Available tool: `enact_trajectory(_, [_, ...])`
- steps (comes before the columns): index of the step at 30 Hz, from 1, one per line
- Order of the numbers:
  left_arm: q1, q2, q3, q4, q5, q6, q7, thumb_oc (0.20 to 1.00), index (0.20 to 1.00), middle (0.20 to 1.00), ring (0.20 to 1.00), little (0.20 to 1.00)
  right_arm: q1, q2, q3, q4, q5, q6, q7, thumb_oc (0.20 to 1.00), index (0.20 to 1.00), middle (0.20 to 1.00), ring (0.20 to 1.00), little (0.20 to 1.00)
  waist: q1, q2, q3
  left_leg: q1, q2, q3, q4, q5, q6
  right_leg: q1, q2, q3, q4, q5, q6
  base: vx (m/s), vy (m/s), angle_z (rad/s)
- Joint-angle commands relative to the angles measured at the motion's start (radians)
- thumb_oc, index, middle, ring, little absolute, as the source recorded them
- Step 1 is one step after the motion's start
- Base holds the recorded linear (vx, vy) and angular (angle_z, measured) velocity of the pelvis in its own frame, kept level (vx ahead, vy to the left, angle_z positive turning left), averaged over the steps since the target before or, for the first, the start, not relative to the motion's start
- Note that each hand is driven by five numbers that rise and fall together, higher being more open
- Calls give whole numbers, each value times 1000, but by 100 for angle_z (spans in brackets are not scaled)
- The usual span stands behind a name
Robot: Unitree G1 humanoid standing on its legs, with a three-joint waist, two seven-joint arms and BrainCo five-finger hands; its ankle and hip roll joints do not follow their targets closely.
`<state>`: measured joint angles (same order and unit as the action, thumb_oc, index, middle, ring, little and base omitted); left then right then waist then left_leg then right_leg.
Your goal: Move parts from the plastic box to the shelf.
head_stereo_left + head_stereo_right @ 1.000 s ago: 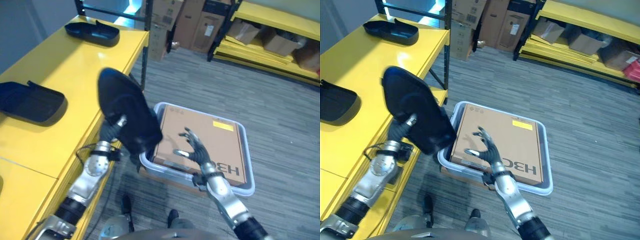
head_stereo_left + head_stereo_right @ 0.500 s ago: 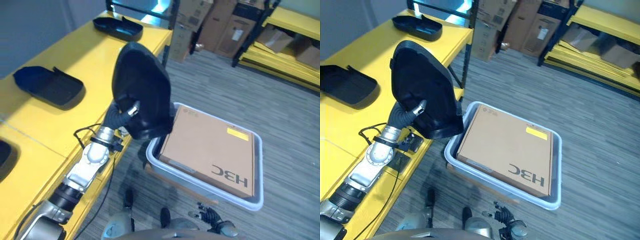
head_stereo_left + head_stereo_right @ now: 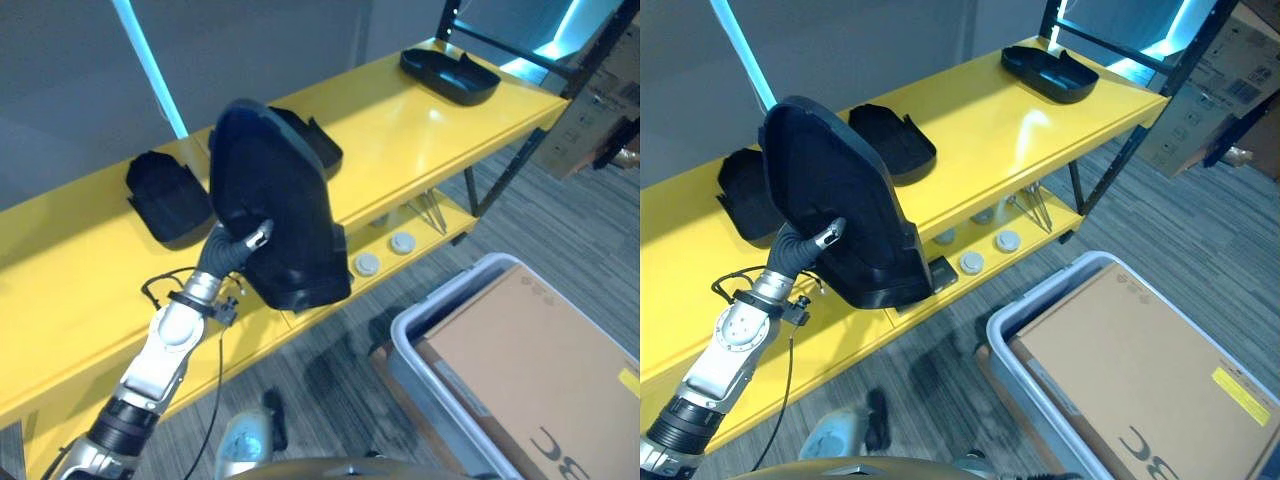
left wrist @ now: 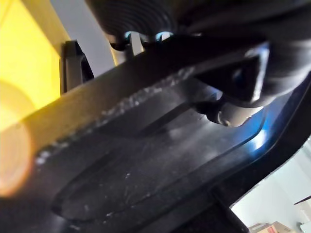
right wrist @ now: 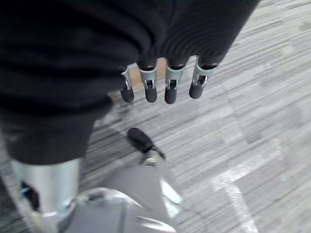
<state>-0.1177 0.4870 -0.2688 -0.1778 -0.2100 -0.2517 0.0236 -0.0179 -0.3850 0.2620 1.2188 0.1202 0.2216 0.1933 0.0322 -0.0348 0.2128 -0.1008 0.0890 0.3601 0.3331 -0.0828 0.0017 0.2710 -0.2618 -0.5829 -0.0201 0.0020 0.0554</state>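
Observation:
My left hand (image 3: 238, 248) is shut on a large black moulded plastic part (image 3: 275, 215), with the thumb hooked over its inner face. The part stands upright in the air before the front edge of the yellow shelf (image 3: 400, 140). The left wrist view shows the part's dark ribbed inside (image 4: 160, 160) from very close. The pale plastic box (image 3: 420, 330) sits on the floor at the lower right, with a flat cardboard carton (image 3: 540, 370) lying in it. My right hand (image 5: 158, 87) hangs open over the grey carpet, its fingers straight.
Three black parts lie on the shelf top: one at the far end (image 3: 450, 75), one in the middle (image 3: 305, 140), one nearer (image 3: 165, 185). Small round discs (image 3: 368, 264) rest on the lower shelf. A black post (image 3: 520, 130) stands at the shelf's end.
The camera has swung left toward the shelf. My left hand has carried the black part away from the box to the shelf's front. My right hand has dropped below the eye views.

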Motion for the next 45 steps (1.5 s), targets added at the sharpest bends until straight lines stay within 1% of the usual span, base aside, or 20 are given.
enact_trajectory(1, [-66, 18, 63, -70, -8, -75, 36, 200, 200, 200, 200, 200, -55, 22, -1, 122, -48, 25, 12, 1000, 1000, 1000, 1000, 1000, -6, 34, -46, 128, 92, -47, -202, 62, -91, -165, 130, 152, -28, -11, 7, -113, 321, 140])
enact_trajectory(3, [-68, 30, 33, -53, 0, -66, 39, 200, 200, 200, 200, 200, -54, 27, 13, 131, -56, 37, 8, 1000, 1000, 1000, 1000, 1000, -26, 57, -76, 212, 156, 25, -261, 106, -136, -162, 117, 88, -33, -7, 11, -115, 325, 145])
enact_trajectory(7, [-46, 37, -19, -78, 1, -80, 37, 200, 200, 200, 200, 200, -101, 28, 20, 142, -6, -4, -3, 1000, 1000, 1000, 1000, 1000, -16, 86, -107, 254, 173, 35, -356, 158, -170, -145, 90, 70, -44, 5, 35, -50, 384, 164])
enact_trajectory(10, [-32, 53, -33, -102, -11, -84, 22, 200, 200, 200, 200, 200, -136, 36, 13, 140, 37, -10, -6, 1000, 1000, 1000, 1000, 1000, 7, 92, -111, 242, 145, 26, -372, 131, -153, -132, 53, 72, -39, 18, 58, -11, 433, 67])
enact_trajectory(13, [-40, 87, -22, -115, -55, -103, -58, 200, 200, 200, 200, 200, -156, 67, -15, 109, 150, -53, -97, 1000, 1000, 1000, 1000, 1000, 37, 88, -107, 236, 75, 12, -377, 78, -103, -129, -16, 53, -7, 61, 110, 20, 318, 43])
enact_trajectory(17, [-66, 118, -13, -139, -83, -92, -82, 200, 200, 200, 200, 200, -162, 104, -33, 88, 52, -83, -235, 1000, 1000, 1000, 1000, 1000, 51, 88, -100, 247, 9, 10, -397, 40, -47, -178, -93, 36, 79, 101, 124, 15, 278, 29])
enact_trajectory(19, [-100, 124, -34, -123, -126, -93, -78, 200, 200, 200, 200, 200, -158, 112, -26, 81, 77, -87, -291, 1000, 1000, 1000, 1000, 1000, 35, 98, -93, 242, -3, -6, -403, 32, -19, -211, -39, 94, 157, 27, 102, -14, 201, 35])
enact_trajectory(22, [-128, 104, -79, -106, -127, -107, -45, 200, 200, 200, 200, 200, -150, 108, -36, 73, 124, -85, -323, 1000, 1000, 1000, 1000, 1000, -17, 100, -75, 220, -35, -62, -400, 41, 14, -243, 137, 208, 183, -61, 48, -56, 104, 36])
enact_trajectory(23, [-134, 86, -103, -97, -129, -117, -15, 200, 200, 200, 200, 200, -135, 100, -42, 80, 147, -69, -310, 1000, 1000, 1000, 1000, 1000, -42, 95, -65, 220, -68, -121, -399, 41, 20, -231, 204, 274, 151, -68, 25, 25, 61, 60])
enact_trajectory(29, [-136, 76, -74, -84, -84, -63, 54, 200, 200, 200, 200, 200, -95, 99, -39, 101, 86, 15, -210, 1000, 1000, 1000, 1000, 1000, -47, 71, -70, 188, -130, -195, -329, 15, 23, -205, 210, 355, 66, -29, 12, 40, -75, 33])
enact_trajectory(30, [-130, 69, -44, -88, -103, -59, 46, 200, 200, 200, 200, 200, -81, 95, -34, 111, 31, -16, -230, 1000, 1000, 1000, 1000, 1000, -37, 63, -56, 128, -132, -168, -221, 7, 12, -198, 182, 353, 60, -26, 3, -83, -30, 10])
enact_trajectory(31, [-127, 65, -20, -94, -90, -54, 10, 200, 200, 200, 200, 200, -74, 89, -23, 129, -86, 48, -132, 1000, 1000, 1000, 1000, 1000, -22, 58, -32, 50, -120, -158, -93, 33, -12, -180, 164, 349, 52, -22, -5, -131, -29, 11])
enact_trajectory(33, [-124, 74, 6, -89, -80, -57, -51, 200, 200, 200, 200, 200, -67, 79, 7, 173, -102, 57, -132, 1000, 1000, 1000, 1000, 1000, 4, 52, -7, -38, -108, -189, 48, 44, -33, -166, 147, 350, 51, -21, -10, -118, 49, 16])
enact_trajectory(37, [-88, 66, 29, -99, -83, -47, -57, 200, 200, 200, 200, 200, -60, 60, -16, 212, 56, 66, -132, 1000, 1000, 1000, 1000, 1000, -16, 64, -20, 42, 12, -143, -66, 64, -52, -164, 134, 318, 55, -28, -1, -4, 253, 26])
enact_trajectory(38, [-83, 63, 31, -105, -84, -41, -53, 200, 200, 200, 200, 200, -60, 57, -27, 211, 70, 65, -131, 1000, 1000, 1000, 1000, 1000, -23, 70, -27, 65, 46, -133, -100, 91, -64, -163, 131, 314, 53, -29, 0, 41, 561, 32])
enact_trajectory(39, [-70, 54, 33, -112, -66, -22, -27, 200, 200, 200, 200, 200, -63, 45, -46, 204, 70, 50, -111, 1000, 1000, 1000, 1000, 1000, -39, 88, -45, 126, 133, -140, -181, 184, -104, -162, 121, 315, 50, -28, 7, 43, 665, 28])
enact_trajectory(40, [-68, 49, 31, -107, -40, -13, -6, 200, 200, 200, 200, 200, -68, 40, -43, 198, 45, 39, -99, 1000, 1000, 1000, 1000, 1000, -43, 96, -54, 142, 165, -182, -200, 224, -122, -170, 111, 333, 56, -30, 11, 29, 770, 15])
enact_trajectory(42, [-64, 48, 37, -91, -27, 16, 17, 200, 200, 200, 200, 200, -80, 28, -24, 188, 7, 24, -69, 1000, 1000, 1000, 1000, 1000, -41, 103, -65, 157, 184, -278, -203, 251, -136, -191, 96, 382, 75, -35, 18, -13, 542, -2])
enact_trajectory(44, [-59, 61, 56, -77, -27, 34, 30, 200, 200, 200, 200, 200, -91, 18, -7, 181, -25, 24, -42, 1000, 1000, 1000, 1000, 1000, -35, 109, -69, 163, 163, -363, -211, 206, -130, -218, 77, 444, 106, -45, 36, -51, 539, -30])
enact_trajectory(45, [-61, 68, 63, -73, -41, 42, 20, 200, 200, 200, 200, 200, -94, 18, -5, 180, -41, 25, -46, 1000, 1000, 1000, 1000, 1000, -34, 111, -69, 165, 155, -369, -212, 183, -126, -227, 68, 458, 120, -47, 45, -28, 745, -72])
